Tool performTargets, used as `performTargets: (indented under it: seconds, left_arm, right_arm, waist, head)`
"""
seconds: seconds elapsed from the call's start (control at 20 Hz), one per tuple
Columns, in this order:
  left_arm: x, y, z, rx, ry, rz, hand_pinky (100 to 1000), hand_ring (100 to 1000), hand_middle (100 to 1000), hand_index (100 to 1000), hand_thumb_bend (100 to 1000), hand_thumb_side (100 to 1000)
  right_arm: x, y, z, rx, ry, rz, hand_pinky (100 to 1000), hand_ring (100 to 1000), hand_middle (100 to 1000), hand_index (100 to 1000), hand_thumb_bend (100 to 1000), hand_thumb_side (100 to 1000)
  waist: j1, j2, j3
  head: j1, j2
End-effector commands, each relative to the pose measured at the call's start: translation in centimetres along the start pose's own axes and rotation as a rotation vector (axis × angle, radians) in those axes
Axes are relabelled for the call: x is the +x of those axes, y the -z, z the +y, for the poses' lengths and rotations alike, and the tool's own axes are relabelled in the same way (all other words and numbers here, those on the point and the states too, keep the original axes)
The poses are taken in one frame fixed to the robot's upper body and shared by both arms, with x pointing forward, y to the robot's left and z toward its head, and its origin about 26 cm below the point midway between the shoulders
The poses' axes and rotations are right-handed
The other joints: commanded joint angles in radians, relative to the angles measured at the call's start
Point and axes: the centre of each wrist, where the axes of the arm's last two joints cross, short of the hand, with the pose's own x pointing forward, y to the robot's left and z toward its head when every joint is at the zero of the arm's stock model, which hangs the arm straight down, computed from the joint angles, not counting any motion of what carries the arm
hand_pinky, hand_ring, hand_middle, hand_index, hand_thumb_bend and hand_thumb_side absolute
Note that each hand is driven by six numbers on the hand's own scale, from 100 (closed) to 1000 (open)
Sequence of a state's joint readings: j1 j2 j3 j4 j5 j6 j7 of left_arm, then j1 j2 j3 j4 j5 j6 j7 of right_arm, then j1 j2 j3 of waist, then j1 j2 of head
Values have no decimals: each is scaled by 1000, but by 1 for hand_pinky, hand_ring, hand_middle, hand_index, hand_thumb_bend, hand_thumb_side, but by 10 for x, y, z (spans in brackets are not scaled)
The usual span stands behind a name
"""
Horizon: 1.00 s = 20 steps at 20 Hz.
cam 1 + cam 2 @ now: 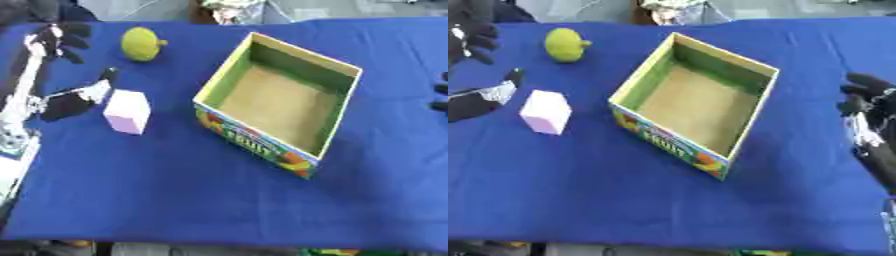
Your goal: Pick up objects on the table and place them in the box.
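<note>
An open cardboard box (252,139) with a printed fruit front and green inner walls stands at the table's middle; only its bare brown floor shows inside. A pale pink cube (128,111) lies to its left on the blue cloth. Farther back sits a yellow-green fruit (141,44). My left hand (54,40) hovers open at the far left, fingers spread; its thumb (94,90) reaches towards the cube's upper left corner, and I cannot tell whether it touches. My right hand (863,95) hovers open at the right edge, apart from the box, holding nothing.
The blue cloth (175,200) covers the whole table. Its near edge runs along the bottom of the view. Clutter shows beyond the far edge, off the table.
</note>
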<state>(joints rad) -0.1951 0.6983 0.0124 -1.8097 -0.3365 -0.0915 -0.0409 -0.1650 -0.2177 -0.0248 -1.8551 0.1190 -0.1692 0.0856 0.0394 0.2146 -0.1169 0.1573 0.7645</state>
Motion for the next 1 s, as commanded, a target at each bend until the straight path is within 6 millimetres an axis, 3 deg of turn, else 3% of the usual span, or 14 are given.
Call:
performTargets:
  seconds: [0.05,0.5,1.0]
  left_arm:
    - [-5,7,27,-179,146,-20,654,711,727,828,424,207]
    - [-13,29,59,-570,313,-47,721,720,746,847,503,200]
    - [-29,49,47,-886,388,-22,767,737,789,866,600,203]
  right_arm:
    - [5,2,-7,6,-32,-21,743,833,827,827,100,546]
    - [4,0,-8,21,-40,-14,743,833,827,827,100,546]
    - [3,-1,-8,24,-40,-8,743,833,826,827,100,548]
  waist:
    - [2,-20,-2]
    - [11,-30,-12]
    - [15,-33,-24]
  head:
    - [-3,-3]
    - [-10,1]
    - [-20,-1]
